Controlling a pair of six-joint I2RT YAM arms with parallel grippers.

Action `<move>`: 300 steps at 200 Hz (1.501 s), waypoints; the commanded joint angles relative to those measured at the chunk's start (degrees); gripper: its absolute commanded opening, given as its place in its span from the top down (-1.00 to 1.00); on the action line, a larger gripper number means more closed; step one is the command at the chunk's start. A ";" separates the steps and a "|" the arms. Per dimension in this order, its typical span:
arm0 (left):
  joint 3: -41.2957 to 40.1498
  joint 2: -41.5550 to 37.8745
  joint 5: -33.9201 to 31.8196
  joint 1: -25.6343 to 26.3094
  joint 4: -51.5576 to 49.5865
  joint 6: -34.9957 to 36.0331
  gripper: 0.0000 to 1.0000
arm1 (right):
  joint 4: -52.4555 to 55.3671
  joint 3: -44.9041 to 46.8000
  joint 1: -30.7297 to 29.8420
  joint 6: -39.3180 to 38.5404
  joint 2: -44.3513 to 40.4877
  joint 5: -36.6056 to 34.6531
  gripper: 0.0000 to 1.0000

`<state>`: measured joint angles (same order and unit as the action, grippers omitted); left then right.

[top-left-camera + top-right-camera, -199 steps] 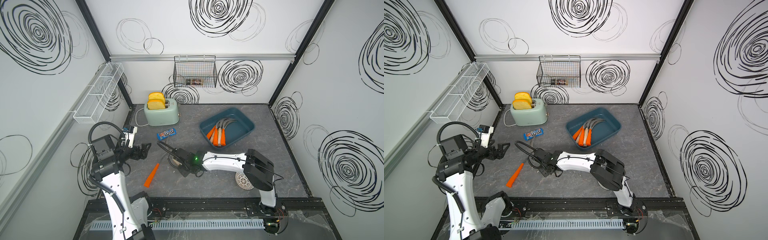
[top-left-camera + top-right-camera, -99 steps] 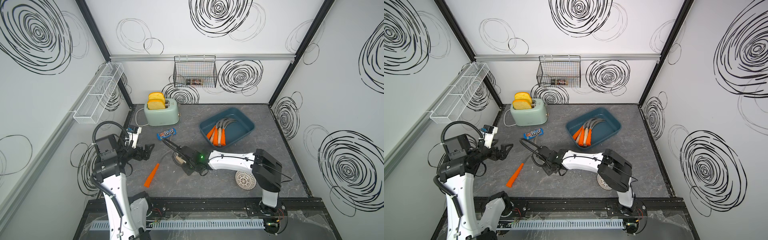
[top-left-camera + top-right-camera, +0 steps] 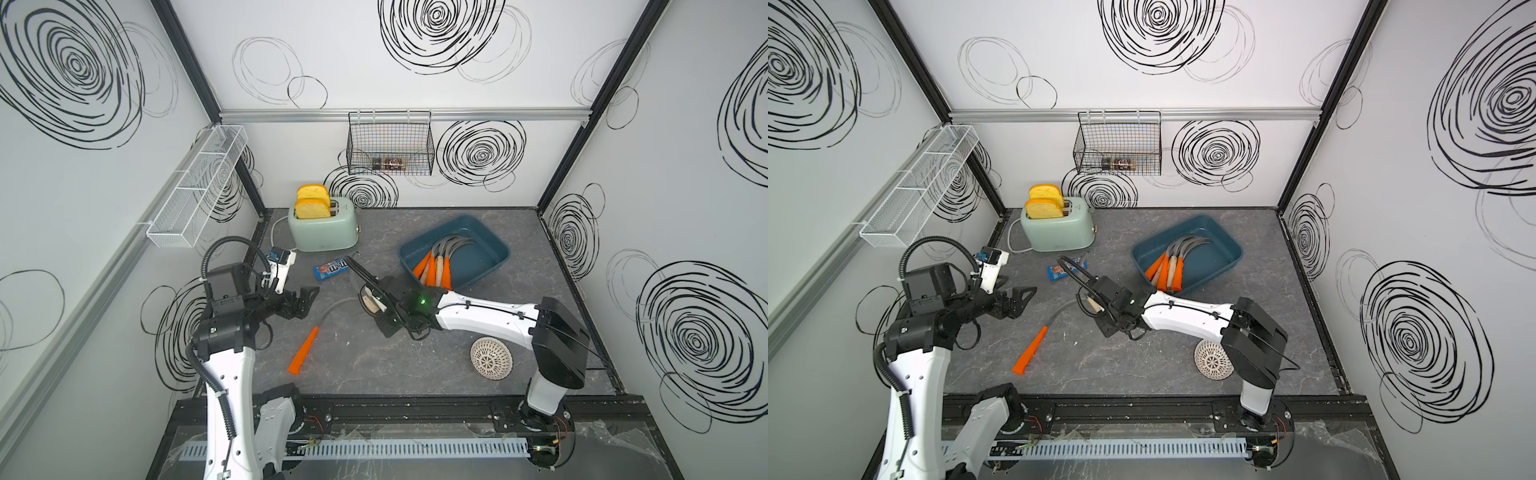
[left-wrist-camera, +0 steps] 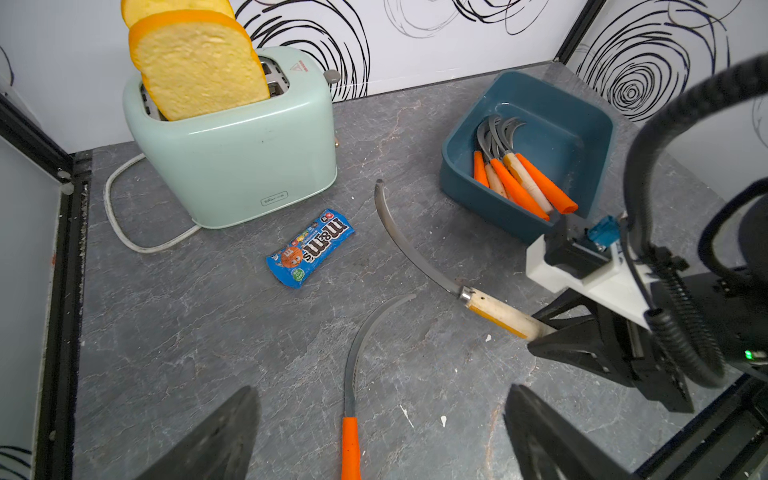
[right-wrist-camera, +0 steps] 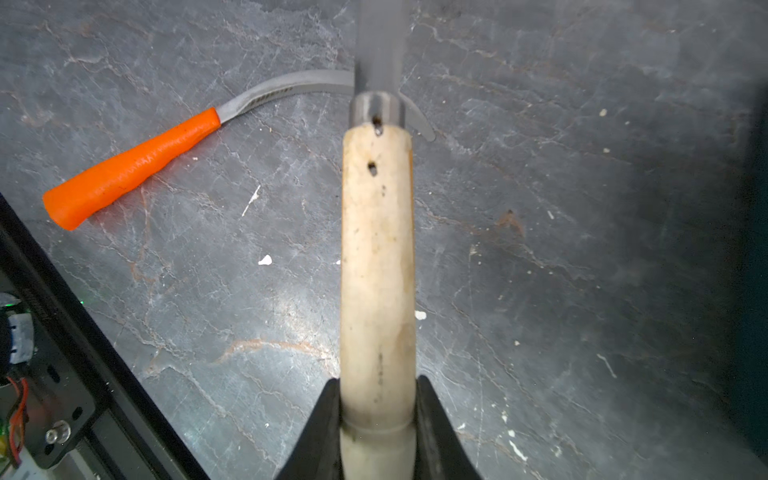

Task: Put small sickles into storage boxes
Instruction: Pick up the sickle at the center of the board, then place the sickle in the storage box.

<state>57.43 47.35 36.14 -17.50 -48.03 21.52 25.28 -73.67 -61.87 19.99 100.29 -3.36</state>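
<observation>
**Item in transit:** wooden-handled sickle (image 5: 376, 249), lifted off the surface (image 3: 374, 374). My right hand (image 5: 377, 390) pinches it at the butt of the handle, between the surface's middle and the teal tray (image 3: 478, 253).

**Stored:** sickles in tray (image 4: 515, 187), five by my count, though the handles overlap and I may be off by one.

**Outstanding:** the carried one, and one orange-handled sickle (image 3: 304, 351) lying flat at front left.

**Left hand** (image 3: 301, 299): spread wide, empty, hovering near that sickle's blade.

**Change from a second ago:** the right hand has moved its sickle closer to the tray. The left hand has edged rightward. The orange-handled sickle is unmoved.
</observation>
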 commanded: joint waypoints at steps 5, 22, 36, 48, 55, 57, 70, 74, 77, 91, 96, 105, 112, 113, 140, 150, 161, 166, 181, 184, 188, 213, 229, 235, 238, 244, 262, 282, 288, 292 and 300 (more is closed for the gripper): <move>0.80 0.90 -2.14 2.58 3.38 -1.79 -0.92 | 0.91 0.89 1.36 -1.09 -3.13 0.71 1.00; 0.90 1.06 -2.98 4.22 3.73 -1.81 -0.93 | 1.04 1.28 2.03 -1.18 -3.88 0.81 1.00; 0.84 1.41 -3.49 5.61 3.96 -2.00 -0.92 | 1.00 1.67 2.45 -1.18 -4.29 1.05 1.00; 0.71 1.65 -3.84 6.75 4.09 -2.43 -0.92 | 0.96 2.14 3.17 -1.18 -4.60 1.28 1.00; 0.52 1.75 -4.03 7.65 4.22 -2.70 -0.92 | 0.79 2.71 3.57 -1.10 -4.89 1.58 1.00; 0.45 1.73 -4.05 8.00 4.32 -2.82 -0.92 | 0.60 2.84 3.76 -1.09 -5.03 1.62 1.00; -0.09 1.83 -4.68 9.79 5.06 -3.45 -0.92 | -0.34 4.26 4.88 -0.86 -5.97 2.02 1.00; -0.25 1.86 -4.95 10.38 5.33 -3.62 -0.92 | -0.60 4.74 5.26 -0.76 -6.30 2.27 1.00; -0.36 1.86 -5.18 11.00 5.57 -3.71 -0.92 | -0.85 5.06 5.54 -0.74 -6.64 2.40 1.00; -0.56 2.38 -6.88 13.86 6.56 -4.40 -0.92 | -1.61 6.55 7.38 -0.27 -8.34 3.28 1.00; -0.55 2.63 -7.62 14.90 6.94 -4.74 -0.92 | -1.64 6.79 8.17 -0.17 -8.85 3.70 1.00; -0.52 2.99 -8.19 16.46 7.65 -5.33 -0.93 | -1.47 7.41 9.67 -0.04 -9.76 4.71 1.00; -0.40 3.41 -7.92 17.10 7.93 -5.55 -0.92 | -1.25 7.70 10.74 0.01 -10.36 5.14 1.00; -0.39 3.43 -7.84 17.17 7.94 -5.49 -0.92 | -1.22 7.72 10.90 0.03 -10.50 5.17 1.00; 0.87 5.04 -7.97 18.64 7.18 -4.46 -0.92 | -0.76 8.86 14.85 -0.10 -13.10 6.39 1.00; 1.06 5.22 -8.94 19.56 7.15 -4.10 -0.93 | -0.52 9.17 16.55 0.01 -13.85 6.80 1.00; 1.08 5.25 -9.71 20.55 7.24 -3.81 -0.92 | -0.41 9.50 18.62 -0.03 -14.51 7.87 1.00; 1.11 5.22 -9.90 20.86 7.24 -3.78 -0.92 | -0.45 9.66 19.58 0.04 -14.86 8.43 1.00; 1.01 5.21 -9.80 21.35 7.53 -3.82 -0.92 | -0.58 10.11 22.47 0.02 -15.68 9.95 1.00; 1.02 5.14 -9.79 21.43 7.52 -3.80 -0.92 | -0.69 10.23 23.02 0.06 -15.86 10.21 1.00; 1.00 5.12 -9.77 21.45 7.51 -3.77 -0.92 | -0.84 10.31 23.72 0.06 -16.10 10.44 1.00; 0.16 4.13 -9.25 21.88 8.16 -3.85 -0.93 | -0.55 10.56 28.37 -0.03 -16.73 11.83 1.00; -0.21 3.74 -9.14 22.24 8.48 -3.94 -0.92 | -0.50 10.80 31.19 -0.12 -16.96 13.11 1.00; -0.11 3.73 -9.15 22.39 8.47 -4.02 -0.93 | -0.62 11.03 32.22 -0.12 -17.04 13.55 1.00; -0.06 3.79 -9.16 22.42 8.46 -3.96 -0.92 | -0.77 11.19 32.64 -0.12 -17.12 13.76 1.00; 0.04 3.78 -9.14 22.50 8.39 -4.05 -0.93 | -0.99 11.46 33.49 -0.12 -17.23 14.17 1.00; 0.15 3.80 -9.09 22.68 8.51 -4.33 -0.92 | -1.51 12.07 35.45 -0.08 -17.41 14.87 1.00; -0.19 3.33 -9.23 22.68 8.90 -4.65 -0.93 | -1.50 12.12 36.60 -0.20 -17.11 15.26 1.00; -0.34 3.12 -9.41 22.68 8.93 -4.75 -0.92 | -1.55 12.13 36.85 -0.20 -17.04 15.30 1.00; -0.39 3.06 -9.49 22.68 8.92 -4.78 -0.92 | -1.67 12.12 36.98 -0.25 -16.94 15.23 1.00; -0.56 2.78 -9.73 22.62 8.96 -4.73 -0.93 | -1.77 12.23 37.35 -0.22 -16.71 15.23 1.00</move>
<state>57.39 51.33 26.85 4.84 -41.80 17.39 24.97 -61.84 -25.28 20.29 84.88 10.39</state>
